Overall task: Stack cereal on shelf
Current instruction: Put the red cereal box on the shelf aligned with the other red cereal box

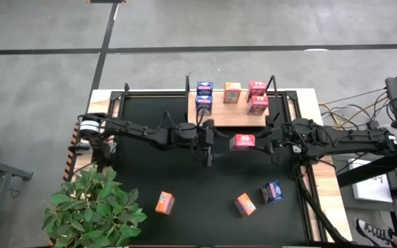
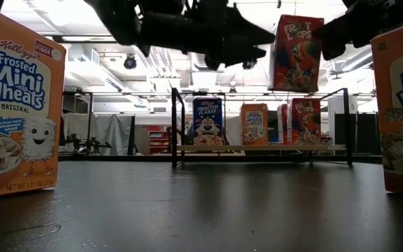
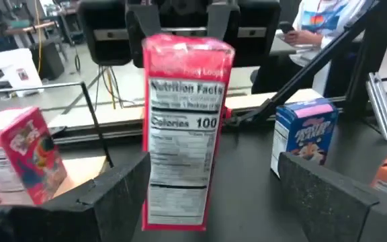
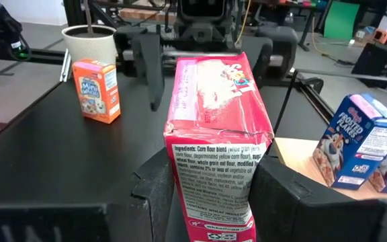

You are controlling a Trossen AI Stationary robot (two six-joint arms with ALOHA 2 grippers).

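My right gripper [image 1: 259,142] is shut on a red-pink cereal box [image 1: 242,142], held in the air above the black mat, just near of the wooden shelf [image 1: 243,118]. My left gripper [image 1: 209,141] is open and level, left of that box, its fingers [image 3: 123,191] wide apart and pointing at the box without touching it. Two blue boxes [image 1: 203,96], one orange box [image 1: 232,92] and two red-pink boxes [image 1: 257,96] stand on the shelf board. Two orange boxes [image 1: 165,202] [image 1: 245,204] and a blue box [image 1: 272,191] stand on the mat near the front. My right gripper pinches the red-pink box between its two fingers [image 4: 156,185] on the two broad faces, next to the narrow ingredients side [image 4: 213,168]. The fingers come level from the table's right. The box is about upright and lifted clear of the mat [image 2: 296,52].
A potted plant [image 1: 95,207] stands at the table's near left corner. The shelf's black end posts [image 2: 175,126] rise at both ends of the board. Cables and equipment lie off the table's right edge. A person shows beyond the table in the left wrist view [image 3: 321,20].
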